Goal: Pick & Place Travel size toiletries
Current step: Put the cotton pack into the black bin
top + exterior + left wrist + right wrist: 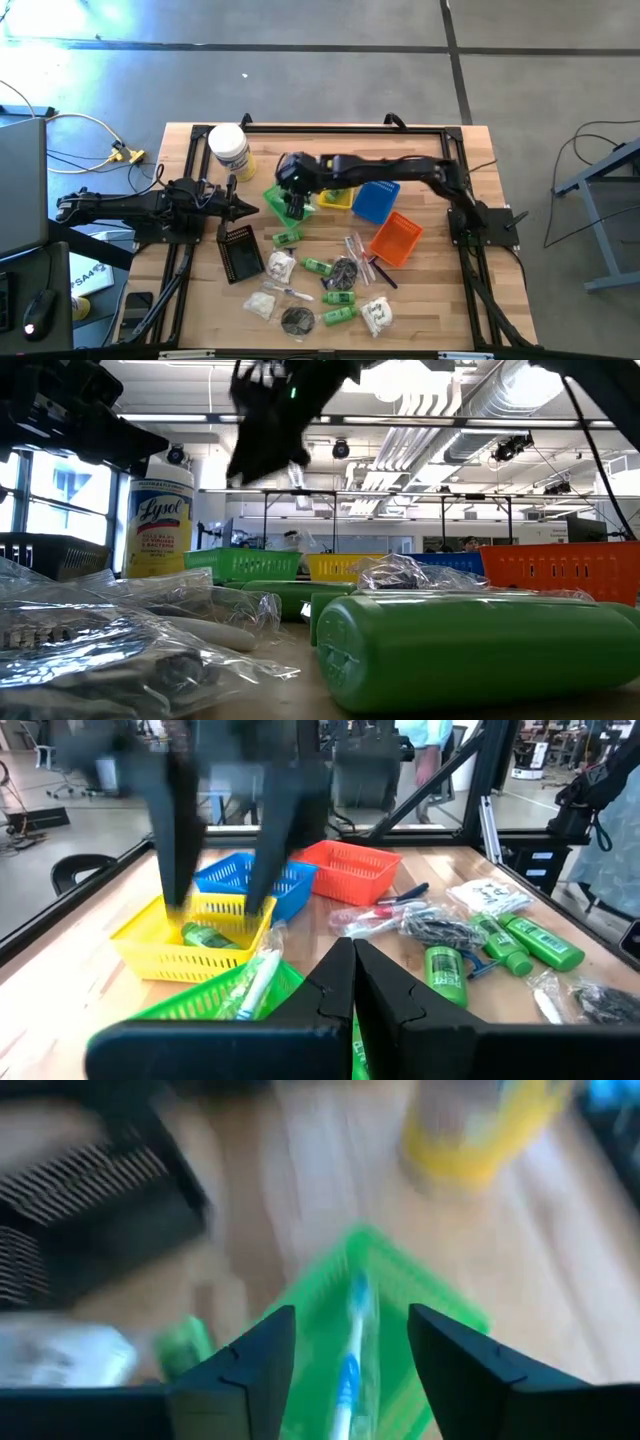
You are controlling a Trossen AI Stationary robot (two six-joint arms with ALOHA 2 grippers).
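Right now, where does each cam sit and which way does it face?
High: above the table, looking straight down; both arms show, right hand over the green basket.
Low: at table-top height, looking level into the room past a green bottle; dark arm parts hang from above.
Left wrist: on the left arm, facing across the table; its shut hand shows at the bottom.
Right wrist: on the right arm, looking down; its open hand frames the green basket.
Shared: both wrist views show the green basket holding a wrapped stick.
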